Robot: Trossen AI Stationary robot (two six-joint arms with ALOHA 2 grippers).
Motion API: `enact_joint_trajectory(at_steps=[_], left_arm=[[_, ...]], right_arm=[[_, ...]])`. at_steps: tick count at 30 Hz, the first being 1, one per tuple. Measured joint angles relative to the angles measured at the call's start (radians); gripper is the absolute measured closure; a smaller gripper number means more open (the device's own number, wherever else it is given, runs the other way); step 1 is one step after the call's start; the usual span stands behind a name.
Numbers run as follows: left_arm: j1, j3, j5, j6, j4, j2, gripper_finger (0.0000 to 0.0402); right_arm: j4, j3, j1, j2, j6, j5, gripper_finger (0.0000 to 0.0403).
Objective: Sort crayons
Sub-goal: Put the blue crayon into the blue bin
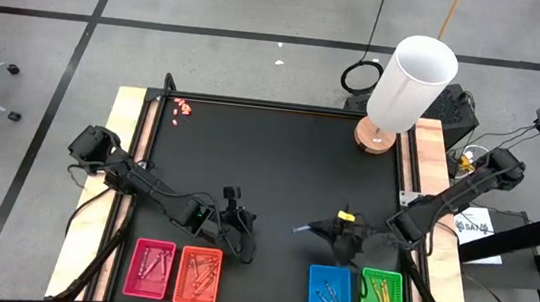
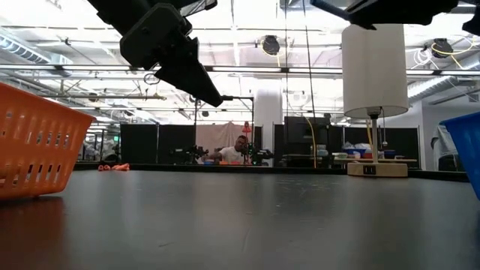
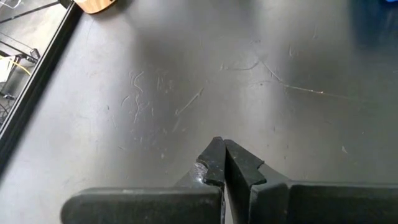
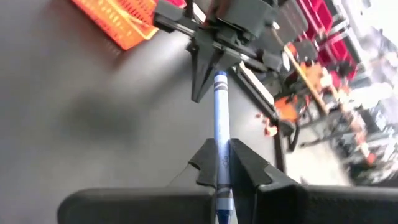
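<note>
My right gripper (image 1: pixel 318 230) is shut on a blue crayon (image 4: pixel 220 118) and hangs over the table beyond the blue tray (image 1: pixel 330 296). My left gripper (image 1: pixel 237 236) is shut on nothing and hovers beside the orange tray (image 1: pixel 199 275); the low view shows it at the upper left (image 2: pixel 196 79). Red-pink crayons (image 1: pixel 149 264) lie in the pink tray (image 1: pixel 150 267), and orange crayons (image 1: pixel 200 272) lie in the orange tray. Blue crayons (image 1: pixel 331 298) lie in the blue tray, and yellow crayons (image 1: pixel 381 297) lie in the green tray (image 1: pixel 382 301). My right gripper pinches the blue crayon's paper-wrapped shaft (image 4: pixel 222 163) between its two fingers. The crayon lies along the fingers, and its front part (image 4: pixel 220 87) sticks out past the fingertips. The fingers come from the table's right, slanting a little down. The crayon is lifted clear of the table.
A white-shaded lamp (image 1: pixel 408 85) on a wooden base stands at the far right corner. Small pink-red bits (image 1: pixel 184 109) lie at the far left corner. The four trays line the near edge, and the dark tabletop (image 1: pixel 279 162) lies between them and the far edge.
</note>
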Motion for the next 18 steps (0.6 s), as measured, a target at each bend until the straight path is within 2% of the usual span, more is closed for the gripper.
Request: enact_joint_trajectory(at_steps=[13,18], left_arm=[[0.0,0.0,0.0,0.0,0.001,0.0,0.0395],[0.0,0.0,0.0,0.001,0.002,0.0,0.0395]], right_arm=[[0.009,0.001,0.027,0.0,-0.36,-0.002,0.0399],[0.009,0.001,0.027,0.0,-0.422,0.0,0.0399]])
